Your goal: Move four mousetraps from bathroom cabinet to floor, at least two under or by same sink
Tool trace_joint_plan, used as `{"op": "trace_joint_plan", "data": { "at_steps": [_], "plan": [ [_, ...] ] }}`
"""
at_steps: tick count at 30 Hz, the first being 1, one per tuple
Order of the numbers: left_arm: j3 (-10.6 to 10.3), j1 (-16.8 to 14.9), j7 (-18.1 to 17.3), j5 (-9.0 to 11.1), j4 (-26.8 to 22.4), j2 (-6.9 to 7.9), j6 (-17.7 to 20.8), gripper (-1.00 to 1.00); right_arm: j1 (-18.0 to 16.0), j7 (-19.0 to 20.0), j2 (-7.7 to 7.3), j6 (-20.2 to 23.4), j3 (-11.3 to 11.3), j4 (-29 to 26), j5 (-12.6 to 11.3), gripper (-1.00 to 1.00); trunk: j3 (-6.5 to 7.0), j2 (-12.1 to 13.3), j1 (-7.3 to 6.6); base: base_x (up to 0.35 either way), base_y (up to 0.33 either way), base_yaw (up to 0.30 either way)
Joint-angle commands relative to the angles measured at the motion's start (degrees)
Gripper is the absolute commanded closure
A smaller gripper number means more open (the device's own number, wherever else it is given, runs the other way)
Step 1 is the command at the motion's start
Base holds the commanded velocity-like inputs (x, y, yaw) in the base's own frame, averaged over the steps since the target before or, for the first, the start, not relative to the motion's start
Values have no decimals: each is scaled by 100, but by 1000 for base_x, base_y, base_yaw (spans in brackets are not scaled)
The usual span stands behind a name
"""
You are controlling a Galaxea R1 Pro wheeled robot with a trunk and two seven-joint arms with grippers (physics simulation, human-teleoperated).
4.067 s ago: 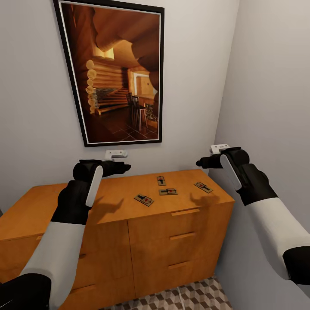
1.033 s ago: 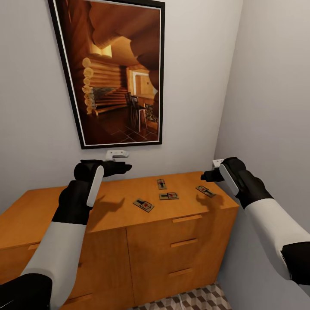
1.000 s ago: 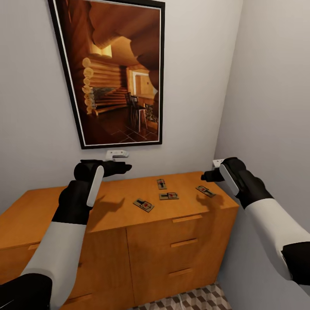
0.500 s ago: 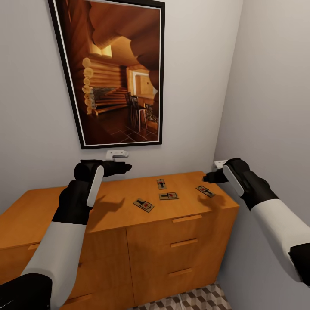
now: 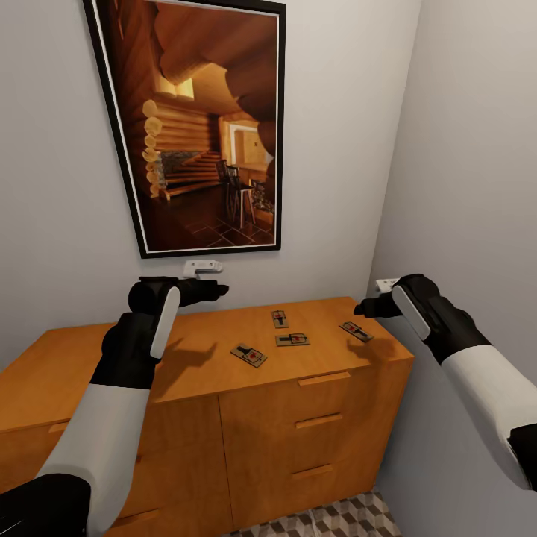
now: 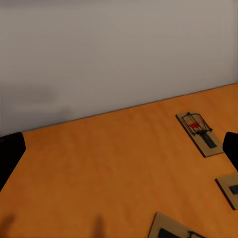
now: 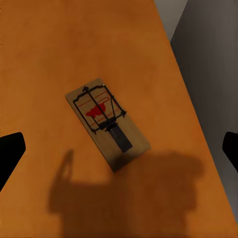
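Four small flat wooden mousetraps lie on the flat top of the wide orange-brown wooden cabinet point(image 5: 186, 358). The right tool point(image 5: 362, 306) hovers spread wide and empty above the rightmost trap point(image 5: 356, 330), which lies near the cabinet's right edge point(image 7: 106, 122). The left tool point(image 5: 218, 290), also released, hangs over the top's rear, well left of the other three traps point(image 5: 280, 318) point(image 5: 292, 339) point(image 5: 249, 355).

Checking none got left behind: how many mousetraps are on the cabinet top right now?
4, all lying flat on the cabinet top: one at the back, one mid-centre, one front-left, and one by the right edge, below the right end effector.
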Motion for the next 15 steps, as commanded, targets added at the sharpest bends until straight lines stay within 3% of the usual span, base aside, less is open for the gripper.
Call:
{"op": "trace_joint_plan", "data": {
  "at_steps": [1, 15],
  "plan": [
    [3, -5, 10, 28, -3, -5, 25, -100, -6, -54, -10, 13, 27, -6, -64, -100, -7, -4, 0, 0, 0, 0],
    [3, -5, 10, 28, -4, -22, 25, -100, -5, -58, -9, 13, 29, -6, -79, -100, -7, -4, 0, 0, 0, 0]
  ]
}}
